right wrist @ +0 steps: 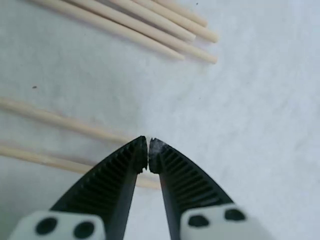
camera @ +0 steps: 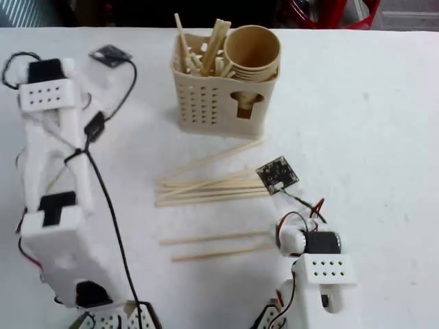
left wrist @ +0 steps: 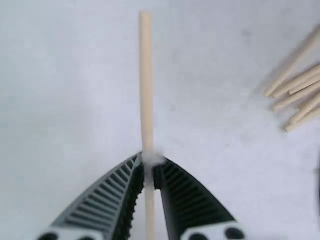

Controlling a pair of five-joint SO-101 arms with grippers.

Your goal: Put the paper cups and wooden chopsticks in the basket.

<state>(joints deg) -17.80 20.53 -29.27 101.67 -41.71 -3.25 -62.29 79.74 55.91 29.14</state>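
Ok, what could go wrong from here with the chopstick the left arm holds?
The left gripper is shut on a chopstick with a long length sticking out past its tips, so it could pivot or slip. The chopstick side of the basket already looks crowded, so the stick may catch on those or on the rim.

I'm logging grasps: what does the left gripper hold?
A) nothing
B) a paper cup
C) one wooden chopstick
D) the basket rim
C: in the left wrist view the left gripper is shut on a single wooden chopstick that sticks out past its tips.
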